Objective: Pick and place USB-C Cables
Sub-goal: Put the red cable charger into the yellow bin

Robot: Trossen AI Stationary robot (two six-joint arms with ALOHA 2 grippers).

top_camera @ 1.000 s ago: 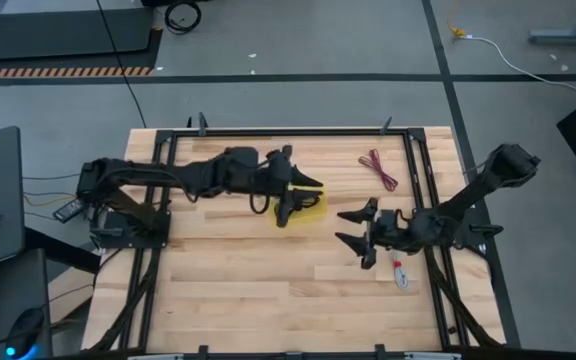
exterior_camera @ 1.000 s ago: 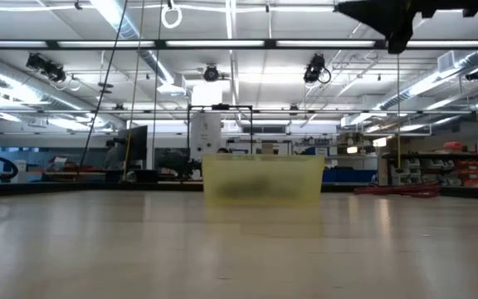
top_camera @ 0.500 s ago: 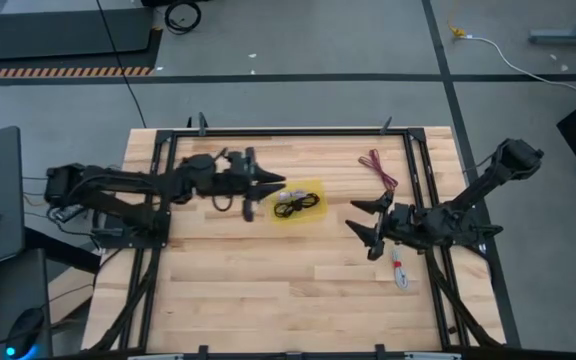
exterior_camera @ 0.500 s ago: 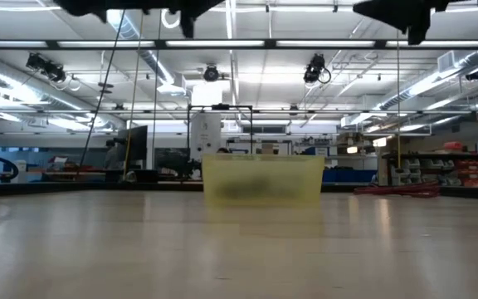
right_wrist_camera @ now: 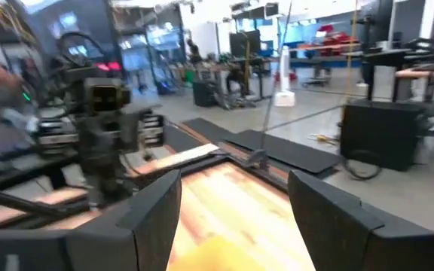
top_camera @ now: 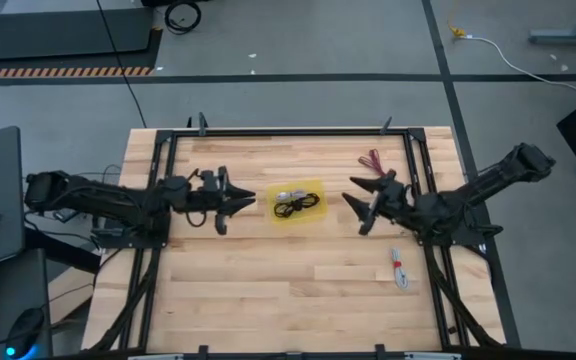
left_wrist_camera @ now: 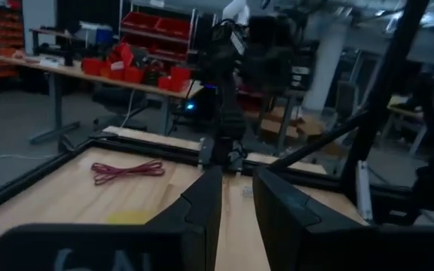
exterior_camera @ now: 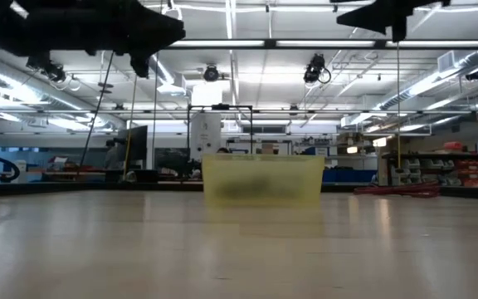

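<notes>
A shallow yellow tray (top_camera: pixel 313 185) sits mid-table and holds the black cable bundle (top_camera: pixel 290 209) and the grey-silver one (top_camera: pixel 287 194). The dark red cable (top_camera: pixel 378 168) lies flat near the far right corner; the left wrist view shows the dark red cable (left_wrist_camera: pixel 126 171) too. The white cable with a red band (top_camera: pixel 399 270) lies on the wood near the right edge. My left gripper (top_camera: pixel 244 199) hovers left of the tray, open by a narrow gap (left_wrist_camera: pixel 238 203). My right gripper (top_camera: pixel 357 205) hovers right of the tray, wide open (right_wrist_camera: pixel 233 203), between the two loose cables.
Black metal frame rails (top_camera: pixel 268 131) run round the tabletop, and the arm bases stand at its left and right edges. Bare wood (top_camera: pixel 268 290) spreads across the near half. A long white cord with a yellow end (top_camera: pixel 488 45) lies on the floor beyond the table.
My left gripper has drawn back from above the yellow tray toward the table's left edge, uncovering the black and grey-silver bundles lying in it. My right gripper has moved toward the far edge, away from the white cable and nearer the dark red one.
</notes>
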